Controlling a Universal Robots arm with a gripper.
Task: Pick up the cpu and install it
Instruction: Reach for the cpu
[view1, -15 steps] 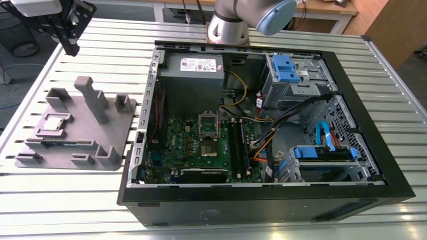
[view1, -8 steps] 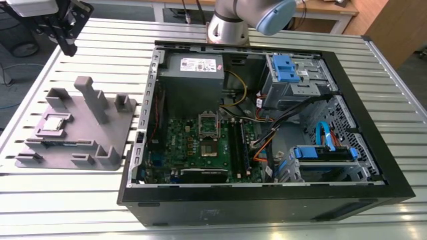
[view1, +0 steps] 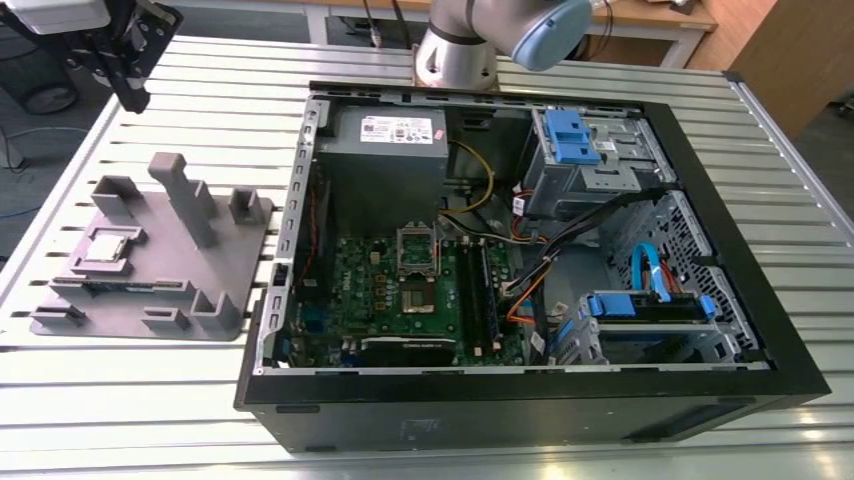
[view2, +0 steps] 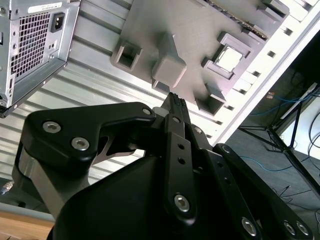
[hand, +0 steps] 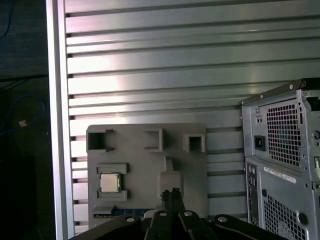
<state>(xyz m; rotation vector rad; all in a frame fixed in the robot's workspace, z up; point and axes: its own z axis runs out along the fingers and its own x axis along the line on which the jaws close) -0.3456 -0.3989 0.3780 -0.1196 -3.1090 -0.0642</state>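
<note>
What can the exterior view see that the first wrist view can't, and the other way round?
The exterior view looks inside the open computer case: green motherboard, CPU socket, blue drive cage. The first wrist view faces the case's back: vent grille and power inlet. Both share the shut gripper and the cpu sitting in the grey holder on the slatted table.

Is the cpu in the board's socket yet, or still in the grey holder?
Not installed: in the first wrist view the cpu lies flat in a recess of the grey holder, outside the computer case.
</note>
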